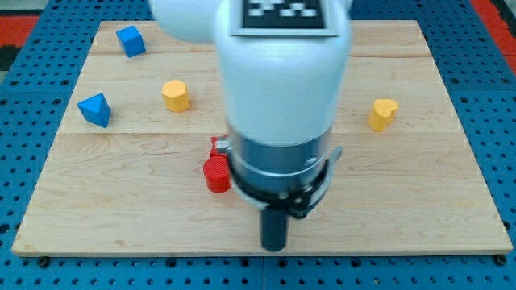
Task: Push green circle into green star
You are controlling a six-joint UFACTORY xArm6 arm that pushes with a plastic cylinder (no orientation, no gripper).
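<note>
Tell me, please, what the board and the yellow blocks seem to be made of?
Board: pale wood by its grain and plank seams, smooth matte finish. Yellow blocks: uniform colour and soft sheen, probably painted wood or plastic; I cannot tell which.

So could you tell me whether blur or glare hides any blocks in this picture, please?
Camera view: lighting even, no glare on the board; the arm looms close and soft-edged, hiding the centre; no green blocks show; the red block is slightly soft; my tip casts little shadow.
</note>
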